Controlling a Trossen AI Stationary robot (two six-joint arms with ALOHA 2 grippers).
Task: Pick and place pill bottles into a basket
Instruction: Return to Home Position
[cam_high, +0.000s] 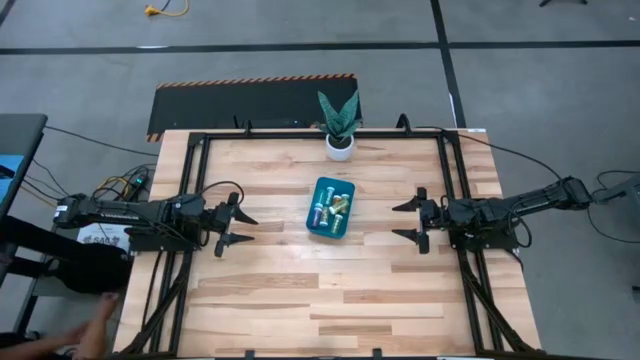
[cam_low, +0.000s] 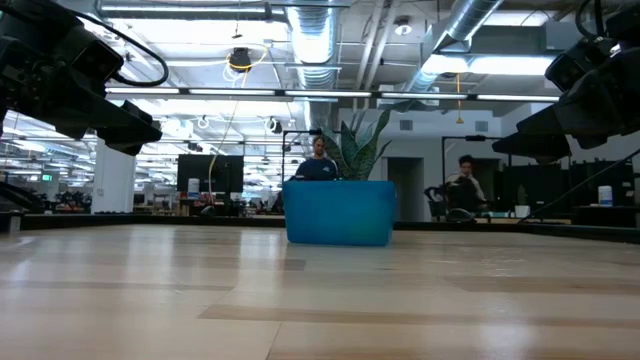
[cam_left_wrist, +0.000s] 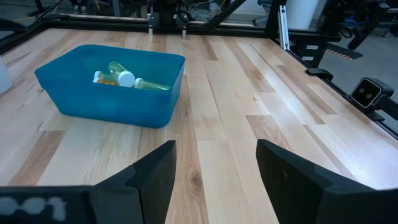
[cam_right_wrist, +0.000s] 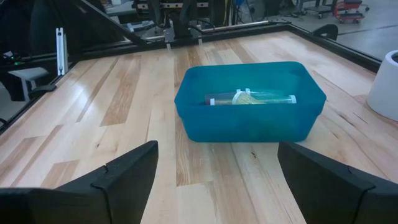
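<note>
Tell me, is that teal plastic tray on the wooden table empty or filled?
Not empty: the teal plastic tray holds several small translucent pill bottles, which are lying on their sides inside it.

Teal basket (cam_high: 331, 208), low-walled, rounded rectangle, upright near tabletop (cam_high: 300, 290) centre. Pill bottles (cam_high: 333, 207) all inside, lying on their sides, clustered; yellow one with white cap (cam_left_wrist: 126, 79) visible.

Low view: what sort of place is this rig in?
Probably an open-plan robotics lab or workshop: exposed ceiling ducts, a person at a desk behind, and a framed wooden table on a grey floor.
</note>
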